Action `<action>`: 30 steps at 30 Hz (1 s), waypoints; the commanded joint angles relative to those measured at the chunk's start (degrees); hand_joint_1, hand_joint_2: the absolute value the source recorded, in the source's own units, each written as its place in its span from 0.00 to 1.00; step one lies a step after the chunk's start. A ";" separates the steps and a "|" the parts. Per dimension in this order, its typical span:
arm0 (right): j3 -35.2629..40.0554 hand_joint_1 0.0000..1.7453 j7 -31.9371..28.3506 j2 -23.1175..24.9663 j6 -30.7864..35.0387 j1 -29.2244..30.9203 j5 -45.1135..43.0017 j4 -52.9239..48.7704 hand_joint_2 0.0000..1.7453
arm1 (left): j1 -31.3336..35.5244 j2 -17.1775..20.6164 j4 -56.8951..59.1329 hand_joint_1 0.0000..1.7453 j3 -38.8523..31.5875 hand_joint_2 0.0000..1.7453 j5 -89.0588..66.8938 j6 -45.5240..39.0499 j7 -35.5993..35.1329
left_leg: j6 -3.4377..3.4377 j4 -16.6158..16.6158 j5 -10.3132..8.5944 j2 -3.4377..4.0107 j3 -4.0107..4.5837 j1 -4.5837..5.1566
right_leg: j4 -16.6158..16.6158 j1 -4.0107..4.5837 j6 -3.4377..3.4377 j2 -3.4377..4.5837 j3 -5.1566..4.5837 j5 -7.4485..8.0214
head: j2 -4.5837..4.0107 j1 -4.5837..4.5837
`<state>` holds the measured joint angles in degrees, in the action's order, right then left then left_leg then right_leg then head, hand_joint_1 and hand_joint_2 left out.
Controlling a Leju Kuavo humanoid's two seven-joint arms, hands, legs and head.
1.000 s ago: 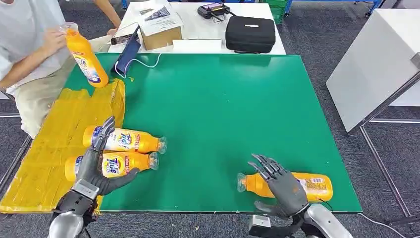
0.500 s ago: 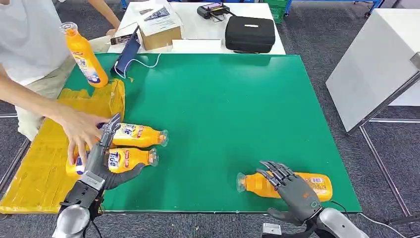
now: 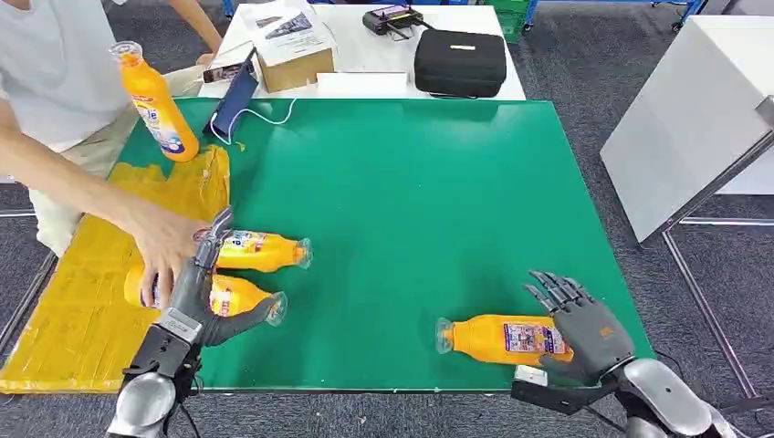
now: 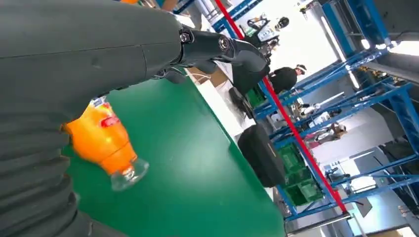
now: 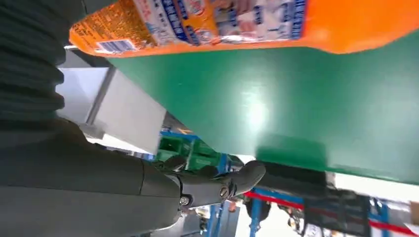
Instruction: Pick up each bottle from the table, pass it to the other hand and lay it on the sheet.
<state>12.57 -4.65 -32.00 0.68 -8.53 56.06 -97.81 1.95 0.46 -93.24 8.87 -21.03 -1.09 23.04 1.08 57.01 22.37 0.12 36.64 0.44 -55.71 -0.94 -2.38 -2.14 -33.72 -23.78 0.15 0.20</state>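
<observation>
Lower left of the head view: the left hand [image 3: 196, 297] hovers open over a bottle [image 3: 239, 298] at the edge of the yellow sheet [image 3: 73, 319]. A person's hand [image 3: 164, 245] touches it. Lower right: the right hand [image 3: 584, 328], fingers apart, holds nothing beside another bottle [image 3: 502, 338] lying on the green table [image 3: 411, 201].

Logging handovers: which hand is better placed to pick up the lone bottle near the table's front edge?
Right. The right hand sits at that bottle's base, fingers apart, while the left hand is across the table.

Glossy orange plastic bottles [image 3: 505, 338] with clear caps and printed labels lie on a smooth, faintly sheened green tabletop [image 3: 411, 201], whose left edge carries a crinkled, shiny yellow sheet [image 3: 82, 301], beside matt grey hands [image 3: 584, 330]
</observation>
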 commanded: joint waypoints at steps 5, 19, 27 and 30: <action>-4.83 0.00 1.31 -1.47 -3.02 0.27 -1.11 8.48 1.00 | 2.12 -0.59 3.99 0.00 1.83 1.00 1.11 0.51 -0.21 | -0.06 -0.04 0.09 -0.12 -0.25 -0.04 | 0.10 0.02 0.07 0.00 0.33 -0.10 | 0.00 0.00; -0.69 0.00 -1.25 -2.15 -6.69 4.33 -3.57 16.86 1.00 | 4.51 -0.35 6.86 0.00 3.25 1.00 2.60 1.25 0.21 | -0.06 -0.04 0.17 -0.03 -0.39 -0.09 | 0.15 0.07 0.10 0.15 0.46 -0.10 | 0.00 0.00; 6.00 0.00 -5.23 3.41 -2.27 11.51 -1.10 26.89 1.00 | 6.07 -0.58 8.74 0.00 4.24 1.00 4.04 1.16 0.53 | -0.05 -0.09 0.10 0.07 -0.35 -0.13 | 0.23 0.12 0.09 0.19 0.44 0.00 | 0.00 0.00; 8.43 0.00 -5.93 5.73 -0.96 14.35 0.45 28.77 1.00 | 6.12 -0.76 8.82 0.00 3.97 1.00 4.14 1.10 0.53 | -0.05 -0.08 0.10 0.12 -0.29 -0.11 | 0.18 0.10 0.08 0.24 0.34 0.02 | 0.00 0.00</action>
<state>12.72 -8.89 -33.75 -3.33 -2.65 53.92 -80.33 5.46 0.11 -89.29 11.83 -17.33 0.02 23.63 1.13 57.02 22.40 0.12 36.63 0.45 -55.71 -0.94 -2.39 -2.14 -33.67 -23.77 0.15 0.20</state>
